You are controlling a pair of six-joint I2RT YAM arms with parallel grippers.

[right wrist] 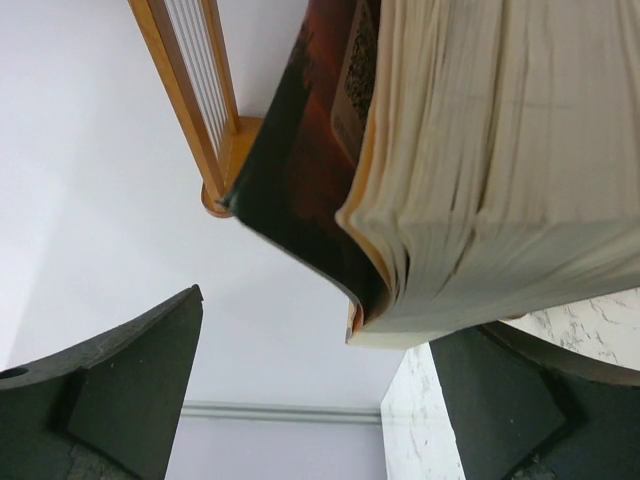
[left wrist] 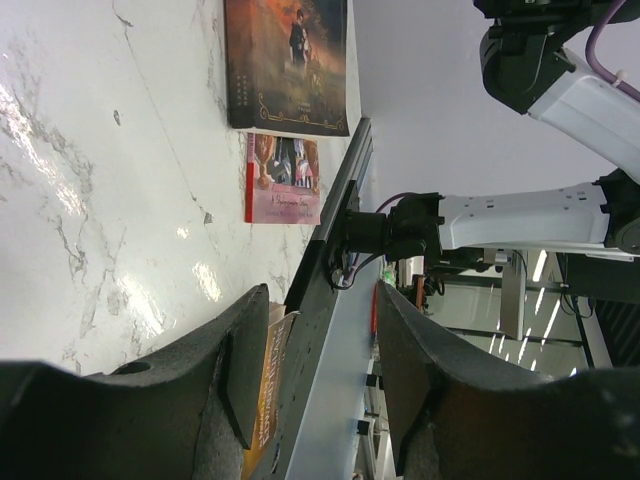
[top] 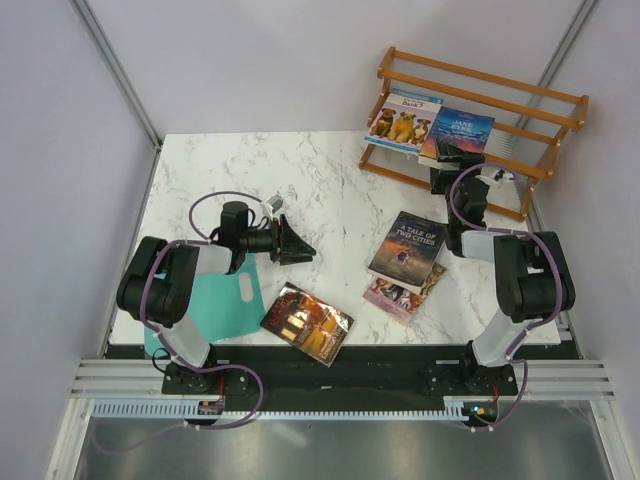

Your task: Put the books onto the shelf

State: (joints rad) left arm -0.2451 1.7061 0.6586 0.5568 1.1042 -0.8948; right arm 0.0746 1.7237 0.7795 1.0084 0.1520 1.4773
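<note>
Surface: white marble table, pale walls behind.
Shelf: far right corner of the table.
On shelf: dog book and "Jane Eyre", side by side, leaning back.
Right gripper: at the lower edge of "Jane Eyre"; fingers spread wide, gripping nothing.
Left gripper: over the table, left of centre; fingers partly apart, empty.
On table: "A Tale of Two Cities" overlapping the pink-purple book; red-brown book near the front edge.
Teal sheet: under the left arm.

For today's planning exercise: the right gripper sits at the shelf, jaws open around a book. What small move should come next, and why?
Probably draw the right gripper back off the shelf: its jaws stand open, Jane Eyre already rests on it, and A Tale of Two Cities waits on the table.
</note>
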